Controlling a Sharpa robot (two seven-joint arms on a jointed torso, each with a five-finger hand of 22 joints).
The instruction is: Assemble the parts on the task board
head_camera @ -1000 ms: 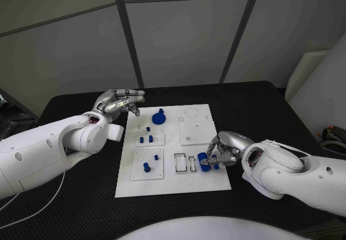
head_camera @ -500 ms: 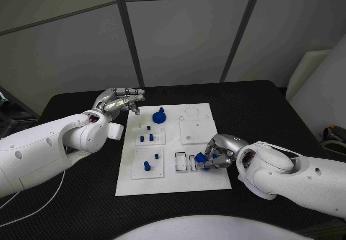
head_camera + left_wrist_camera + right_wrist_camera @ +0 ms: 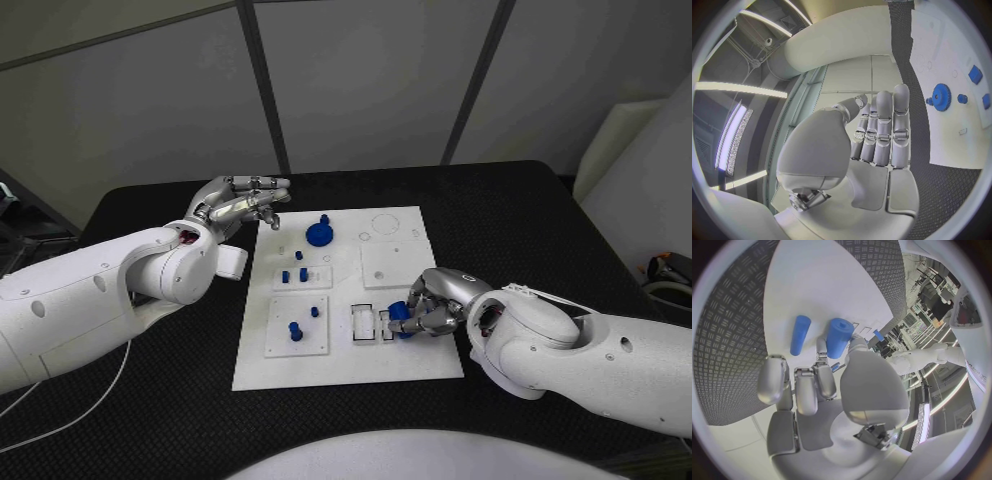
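Fingers of the right robot hand (image 3: 433, 305) pinch a blue cylinder (image 3: 839, 337) over the near right part of the task board (image 3: 346, 375). In the right wrist view a second blue cylinder (image 3: 799, 334) lies flat on the board just beside the held one, their long axes roughly parallel. The narrow white slots (image 3: 369, 325) lie just to the hand's left in the head view, so this hand is far nearer them than the left robot hand (image 3: 238, 205), which hovers with straight fingers holding nothing at the board's far left corner, near the blue gear (image 3: 941, 94). Compared with a second ago, the right hand and cylinder have shifted leftward toward the slots; the left has not moved.
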